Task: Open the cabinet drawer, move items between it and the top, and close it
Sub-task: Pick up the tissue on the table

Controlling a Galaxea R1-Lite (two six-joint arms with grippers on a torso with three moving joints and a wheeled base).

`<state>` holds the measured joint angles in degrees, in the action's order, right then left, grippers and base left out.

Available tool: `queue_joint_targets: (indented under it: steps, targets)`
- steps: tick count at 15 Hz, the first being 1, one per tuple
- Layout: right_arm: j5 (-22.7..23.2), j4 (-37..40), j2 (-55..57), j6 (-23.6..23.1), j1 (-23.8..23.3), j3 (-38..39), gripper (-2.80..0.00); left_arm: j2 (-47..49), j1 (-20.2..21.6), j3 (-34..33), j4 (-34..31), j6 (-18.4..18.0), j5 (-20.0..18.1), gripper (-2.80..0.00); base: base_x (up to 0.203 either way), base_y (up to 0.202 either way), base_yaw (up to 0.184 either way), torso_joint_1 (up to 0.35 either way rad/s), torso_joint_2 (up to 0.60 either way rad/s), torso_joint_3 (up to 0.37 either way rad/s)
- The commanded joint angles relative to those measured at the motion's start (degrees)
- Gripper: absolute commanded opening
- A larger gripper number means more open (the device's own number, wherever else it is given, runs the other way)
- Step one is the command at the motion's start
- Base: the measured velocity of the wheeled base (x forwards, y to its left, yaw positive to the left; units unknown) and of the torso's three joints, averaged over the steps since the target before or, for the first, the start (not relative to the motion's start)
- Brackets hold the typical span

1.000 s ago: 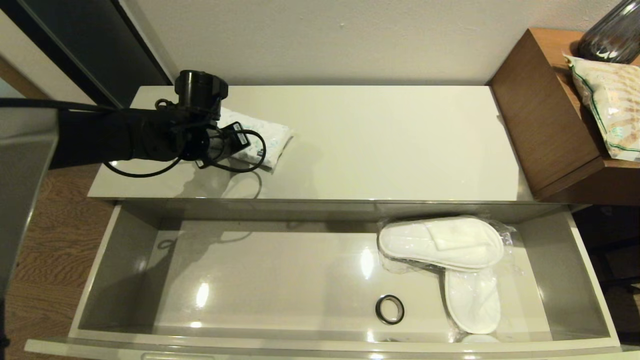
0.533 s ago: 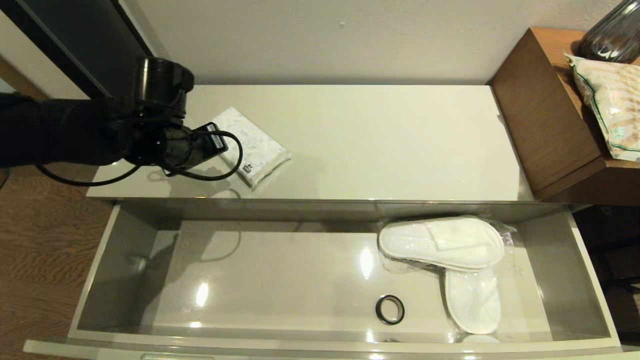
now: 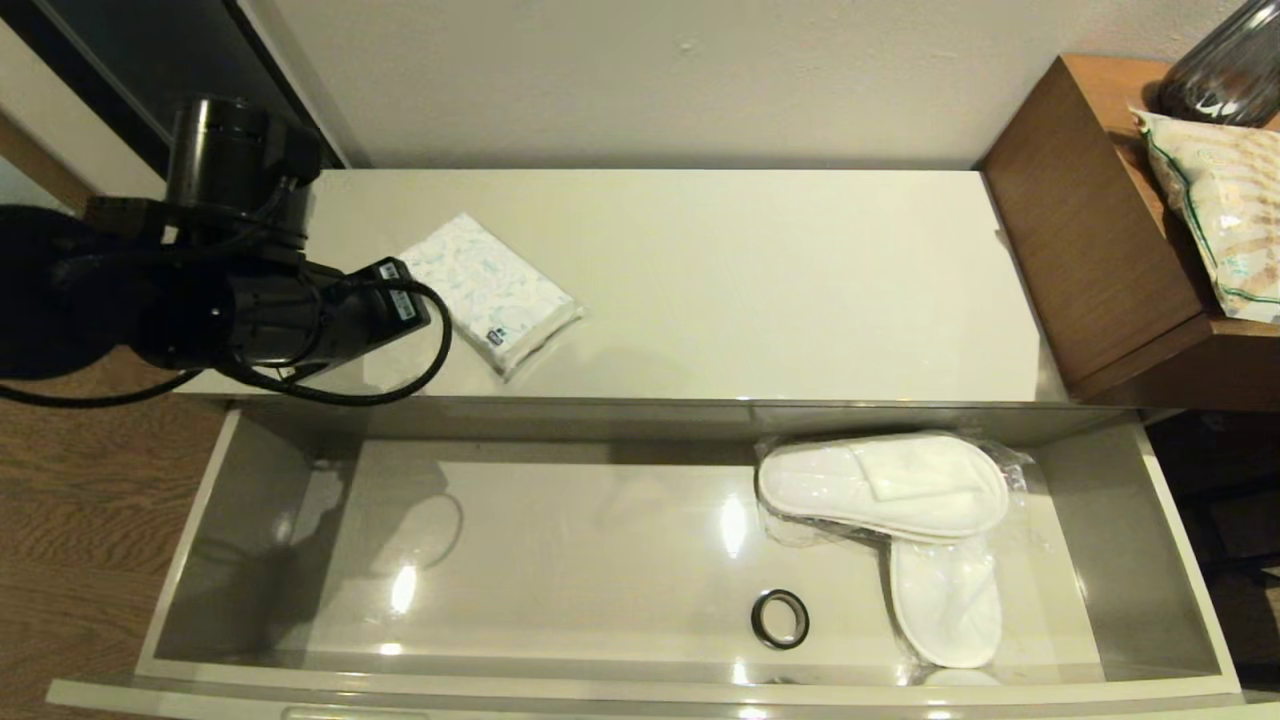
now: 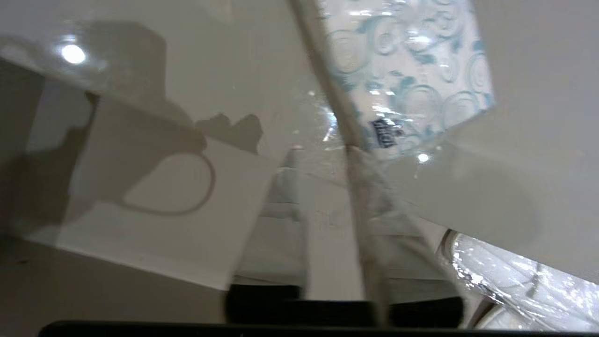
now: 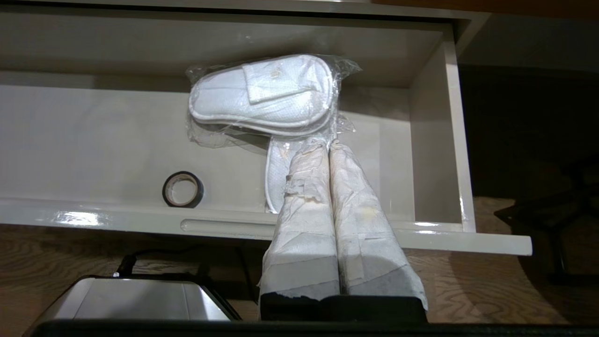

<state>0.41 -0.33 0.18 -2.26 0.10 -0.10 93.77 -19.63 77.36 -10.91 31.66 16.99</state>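
Observation:
The cabinet drawer [image 3: 185, 560] stands pulled fully out. In its right part lie bagged white slippers [image 3: 885, 485], with a second slipper [image 3: 945, 600] below them and a black tape roll [image 3: 780, 619] to their left. A white tissue pack [image 3: 490, 293] with blue-green print rests on the top [image 3: 760, 280], near its left end. My left arm [image 3: 250, 320] hangs over the top's front left corner; its gripper [image 4: 327, 164] is open and holds nothing, a short way from the pack [image 4: 407, 79]. The right gripper [image 5: 327, 142] is shut and empty, low in front of the drawer front, pointing at the slippers [image 5: 262, 93].
A brown wooden side unit [image 3: 1090, 220] adjoins the top's right end and carries a beige green-edged bag [image 3: 1215, 220] and a dark vase [image 3: 1225, 70]. Wood floor lies to the left. A metal base part [image 5: 135, 299] sits below the right gripper.
My left arm has drawn back to the left and toward the front edge, leaving the tissue pack lying free on the top. The drawer's contents have not moved.

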Motion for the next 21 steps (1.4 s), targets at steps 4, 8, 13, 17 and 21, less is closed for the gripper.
queue_joint_targets:
  steps: [4, 8, 13, 17, 21]
  targets:
    - [0.02, -0.02, 0.08, -0.03, -0.01, 0.01, -2.80, 6.00, -3.83, 9.38, 0.21, 3.32, 0.54, 0.00, 0.000, 0.000, 0.000, 0.000, 0.00, 0.000]
    - [0.02, -0.02, 0.08, -0.04, -0.01, 0.01, -2.80, 12.27, -4.53, 12.91, 0.27, 3.99, 3.08, 0.00, 0.000, 0.000, 0.000, 0.000, 0.00, 0.000]
    - [0.02, -0.02, 0.08, -0.05, -0.01, 0.01, -2.80, 22.69, -5.13, 22.33, -0.47, 4.70, 11.60, 0.00, 0.000, 0.000, 0.000, 0.000, 0.00, 0.000]
    - [0.02, -0.02, 0.08, -0.03, -0.01, 0.01, -2.80, 28.01, -6.29, 26.07, -1.66, 5.79, 11.75, 0.00, 0.000, 0.000, 0.000, 0.000, 0.00, 0.000]
    - [0.02, -0.02, 0.08, -0.03, -0.01, 0.01, -2.80, 27.43, -7.26, 23.69, -2.56, 6.49, 11.77, 0.00, 0.000, 0.000, 0.000, 0.000, 0.00, 0.000]
